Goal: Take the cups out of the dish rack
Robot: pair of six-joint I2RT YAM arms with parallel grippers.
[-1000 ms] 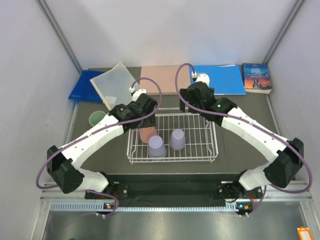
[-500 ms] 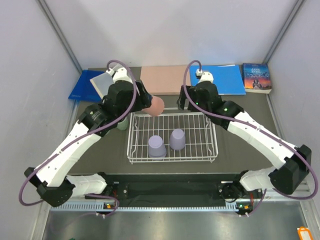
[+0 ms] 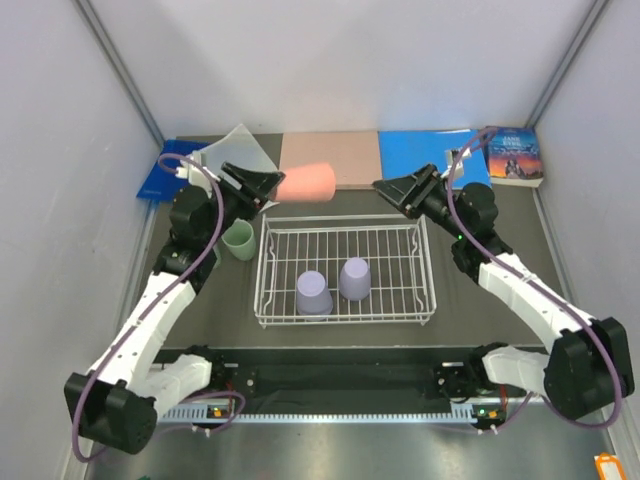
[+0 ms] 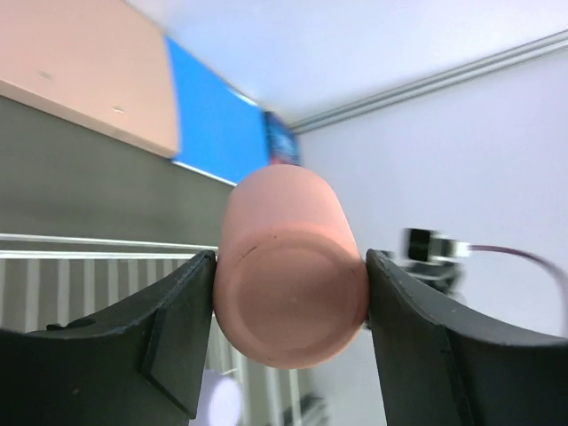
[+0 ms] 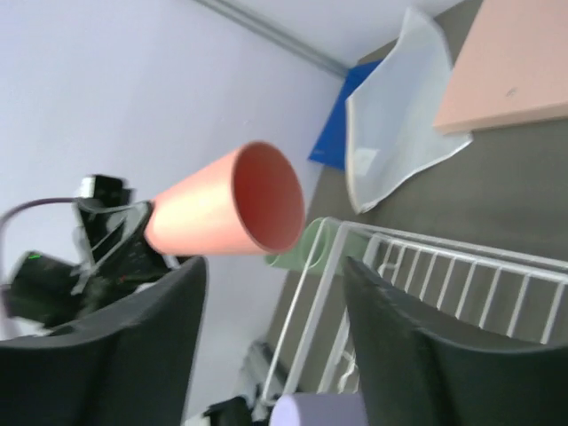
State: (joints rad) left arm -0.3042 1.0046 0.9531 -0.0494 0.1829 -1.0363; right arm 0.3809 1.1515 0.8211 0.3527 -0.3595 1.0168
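above the far left corner of the dish rack [image 3: 345,322], the left gripper [image 3: 268,185] clamps the salmon pink cup [image 3: 305,183] by its base, holding it horizontal with the mouth pointing right. the right gripper [image 3: 392,190] hovers over the far right corner, jaws spread and empty, facing the cup mouth. the first lavender cup [image 3: 313,294] and the second lavender cup [image 3: 354,278] stand inverted side by side inside the rack. the green cup [image 3: 238,241] stands upright on the table [image 3: 225,310], just left of the rack.
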